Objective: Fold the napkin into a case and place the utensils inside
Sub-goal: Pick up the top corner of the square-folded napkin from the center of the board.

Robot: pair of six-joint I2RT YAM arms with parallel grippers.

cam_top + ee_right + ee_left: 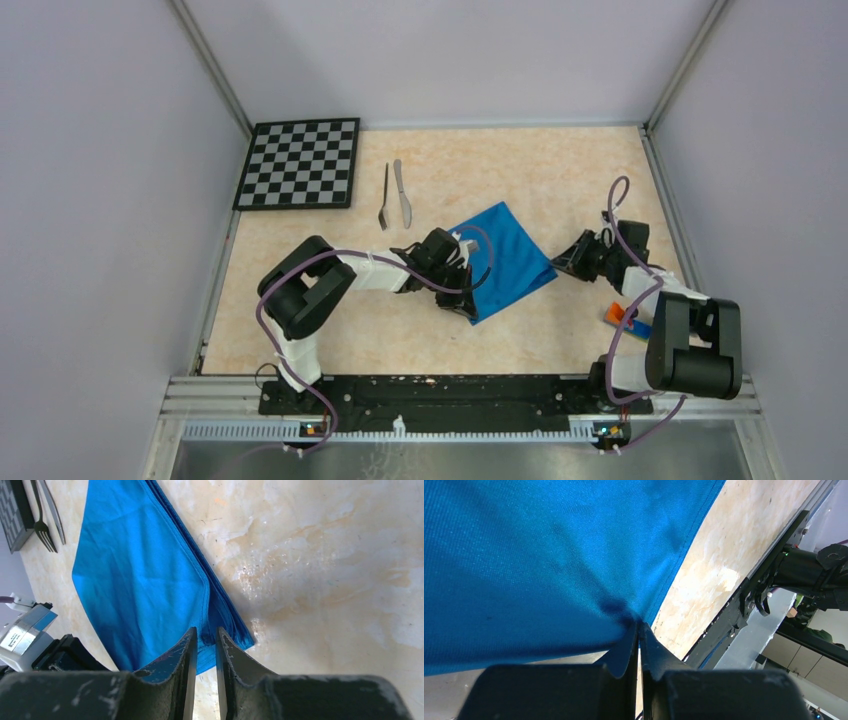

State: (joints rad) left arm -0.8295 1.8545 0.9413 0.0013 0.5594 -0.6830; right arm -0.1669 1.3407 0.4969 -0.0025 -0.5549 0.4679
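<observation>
The bright blue napkin (505, 258) lies folded in layers as a tilted rectangle at mid table. My left gripper (468, 292) is at its near left edge, shut on the cloth, which puckers up at the pinch in the left wrist view (640, 625). My right gripper (562, 266) is at the napkin's right corner. Its jaws stand a narrow gap apart over the layered corner (235, 630), where the top layer bends away from those below. The dark fork (384, 197) and the pale knife (402, 193) lie side by side behind the napkin. They also show in the right wrist view: the fork (42, 527) and the knife (52, 510).
A black-and-white checkerboard (300, 163) lies at the back left, just left of the utensils. A small orange and blue object (625, 318) sits by the right arm. Grey walls close in the table on three sides; a metal rail (460, 405) runs along the near edge.
</observation>
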